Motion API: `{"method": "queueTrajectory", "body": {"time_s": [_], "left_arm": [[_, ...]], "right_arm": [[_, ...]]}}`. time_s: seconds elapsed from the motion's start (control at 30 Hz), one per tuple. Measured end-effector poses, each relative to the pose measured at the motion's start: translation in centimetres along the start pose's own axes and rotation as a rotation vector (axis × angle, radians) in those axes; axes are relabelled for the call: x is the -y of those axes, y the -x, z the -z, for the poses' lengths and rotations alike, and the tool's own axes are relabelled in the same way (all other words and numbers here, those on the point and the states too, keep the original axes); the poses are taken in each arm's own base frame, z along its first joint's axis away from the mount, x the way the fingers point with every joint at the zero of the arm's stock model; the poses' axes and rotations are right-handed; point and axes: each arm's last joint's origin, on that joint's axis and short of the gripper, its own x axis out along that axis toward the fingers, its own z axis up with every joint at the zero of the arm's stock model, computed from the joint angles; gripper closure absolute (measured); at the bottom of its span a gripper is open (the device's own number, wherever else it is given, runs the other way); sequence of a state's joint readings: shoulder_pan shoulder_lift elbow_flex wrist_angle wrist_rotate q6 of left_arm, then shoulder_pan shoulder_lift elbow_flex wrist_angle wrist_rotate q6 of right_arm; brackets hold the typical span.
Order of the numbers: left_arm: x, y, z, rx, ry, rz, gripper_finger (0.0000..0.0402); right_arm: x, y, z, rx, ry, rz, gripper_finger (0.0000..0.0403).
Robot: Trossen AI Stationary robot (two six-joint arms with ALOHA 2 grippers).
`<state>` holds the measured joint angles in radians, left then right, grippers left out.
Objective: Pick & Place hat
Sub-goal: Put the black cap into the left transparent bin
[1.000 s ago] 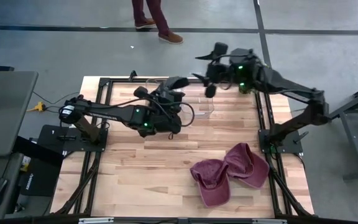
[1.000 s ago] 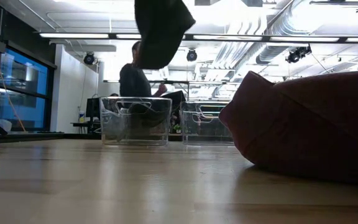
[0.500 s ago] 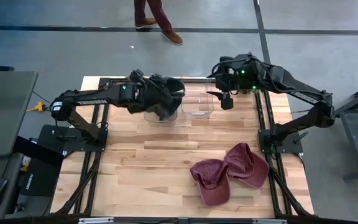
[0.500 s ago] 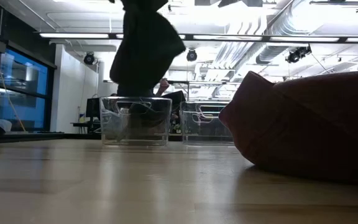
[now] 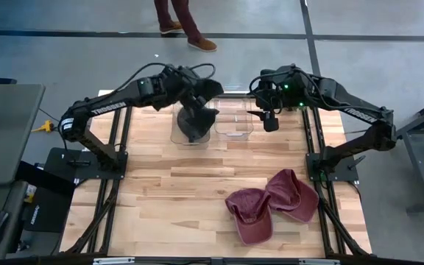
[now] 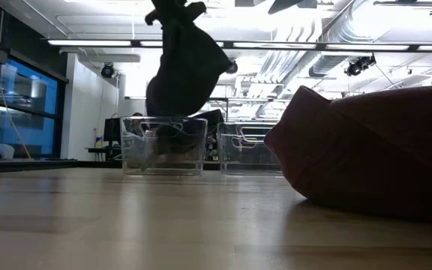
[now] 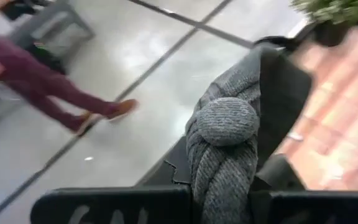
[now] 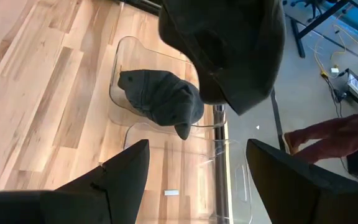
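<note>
1. Hanging limp: dark grey knitted hat [image 5: 196, 118], top button showing at the left gripper [image 5: 185, 90].
2. Dangling from that gripper, pinched tight, over the left clear bin [image 5: 177, 135], which is holding another dark hat [image 8: 159, 98].
3. Waiting spread wide: right gripper [image 5: 270, 118], over the neighbouring bin [image 5: 234, 124].

Two clear bins side by side at the table's [image 5: 153, 199] far edge; left bin [image 5: 186, 126] just beside right bin [image 5: 235, 124]; inside the left bin, one hat [image 8: 160, 98] lying on its floor; directly above the left bin, left gripper [image 5: 194, 94] clamped on a hanging hat [image 5: 196, 118], lower end at the bin's rim; above the right bin's far right corner, right gripper [image 5: 269, 118], fingers apart, empty; well nearer than the right bin, toward the table's near right corner, two caps [image 5: 271, 202] overlapping; beyond the bins, past the table, a person's legs [image 5: 185, 20] on the floor.
</note>
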<state>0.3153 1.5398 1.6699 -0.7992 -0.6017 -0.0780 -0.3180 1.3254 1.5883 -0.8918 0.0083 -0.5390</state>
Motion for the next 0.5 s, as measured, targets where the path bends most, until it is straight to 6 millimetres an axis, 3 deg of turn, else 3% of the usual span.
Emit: {"method": "queueTrajectory", "body": {"time_s": [0.5], "left_arm": [[-4.2,-3.5,0.8,-0.098,0.144,0.225,0.0401]], "right_arm": [[-0.3,0.6,0.1,0.018,-0.027,-0.05,0.0139]]}}
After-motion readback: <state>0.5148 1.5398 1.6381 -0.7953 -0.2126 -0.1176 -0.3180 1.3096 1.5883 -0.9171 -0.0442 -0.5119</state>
